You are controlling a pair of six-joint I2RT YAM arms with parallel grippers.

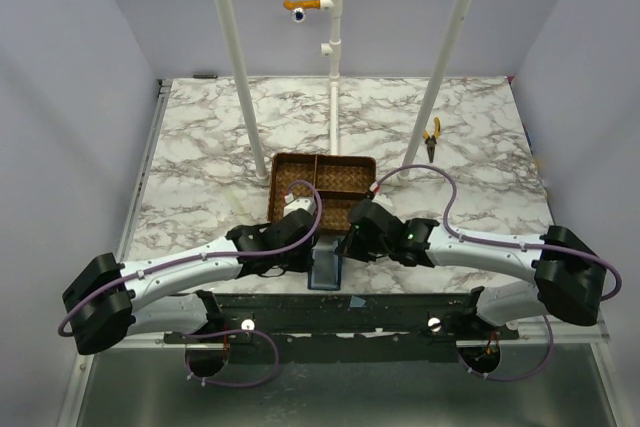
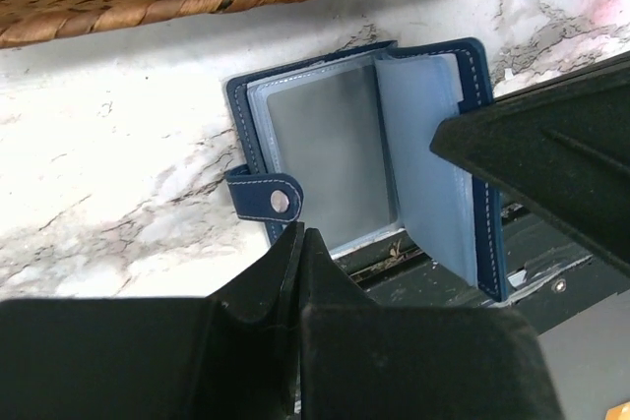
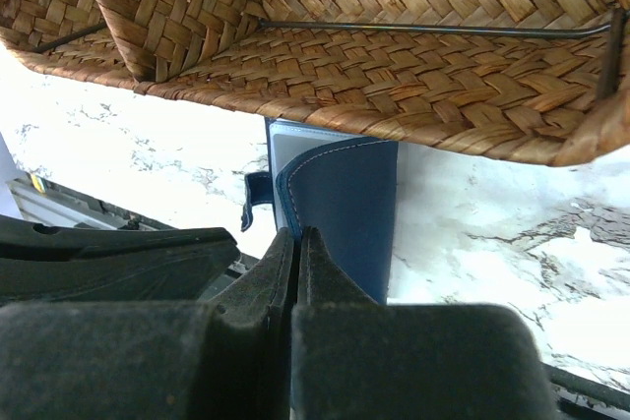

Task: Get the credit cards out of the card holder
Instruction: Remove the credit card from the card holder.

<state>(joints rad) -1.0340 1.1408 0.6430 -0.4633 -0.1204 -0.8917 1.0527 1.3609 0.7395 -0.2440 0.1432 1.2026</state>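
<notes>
From above, the divided wicker tray (image 1: 275, 187) sits mid-table. The card holder (image 1: 327, 269) is just nearer, at the table's front edge, one leaf raised, and pliers (image 1: 432, 137) lie well apart, far right. At the left wrist, the holder lies open, and I cannot tell if its grey clear pocket holds a card. The left gripper (image 2: 300, 238), pressed together and empty, hovers by the snap tab (image 2: 266, 196). At the right wrist, the right gripper (image 3: 295, 235) pinches narrow on the navy leaf, just beside the tray.

My top camera looks down from above and behind the arm bases, taking in the whole marble table (image 1: 200, 137); both wrist cameras sit low and close, facing the card holder (image 2: 335, 164) and wicker tray (image 3: 394, 76), which all three views share.
</notes>
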